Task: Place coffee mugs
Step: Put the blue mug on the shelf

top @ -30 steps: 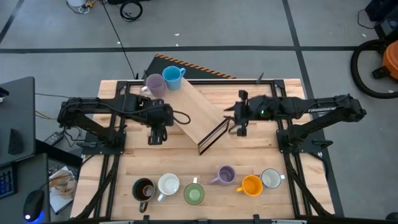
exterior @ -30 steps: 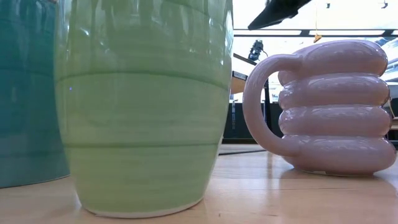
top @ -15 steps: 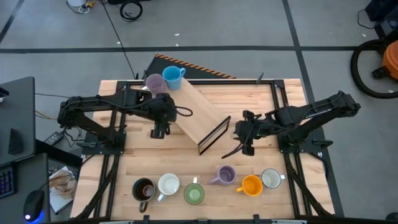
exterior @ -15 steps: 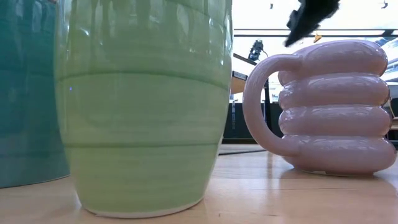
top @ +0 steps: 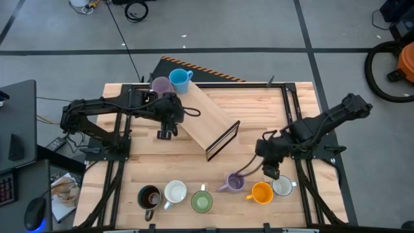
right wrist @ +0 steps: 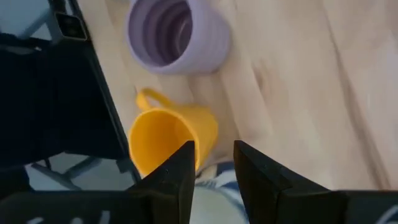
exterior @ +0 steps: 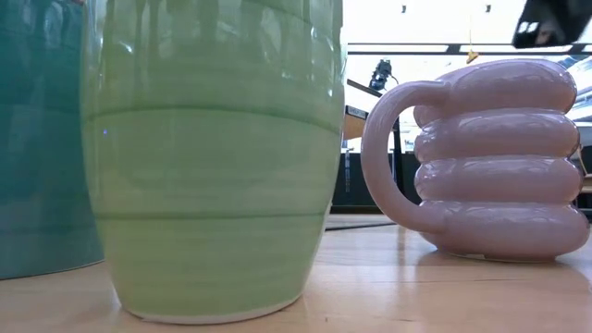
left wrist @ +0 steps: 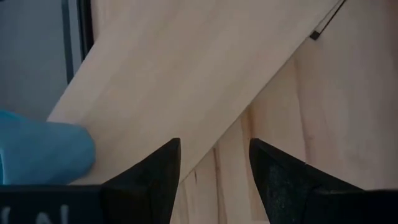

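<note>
Lilac mug (right wrist: 176, 34) ribbed, upright beside orange mug (right wrist: 171, 140); right end effector (right wrist: 214, 163) above, fingers parted, empty.

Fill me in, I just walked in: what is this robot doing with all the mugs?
It is placing coffee mugs. The right hand, open and empty, hangs above the orange mug and a white mug in the front row, next to a lilac mug. The left hand waits, open, beside the tilted wooden board, where a blue mug and another lilac mug already sit.

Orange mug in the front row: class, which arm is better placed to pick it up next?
Right. The right gripper hangs open just above the orange mug; the left gripper is far off by the wooden board.
</note>
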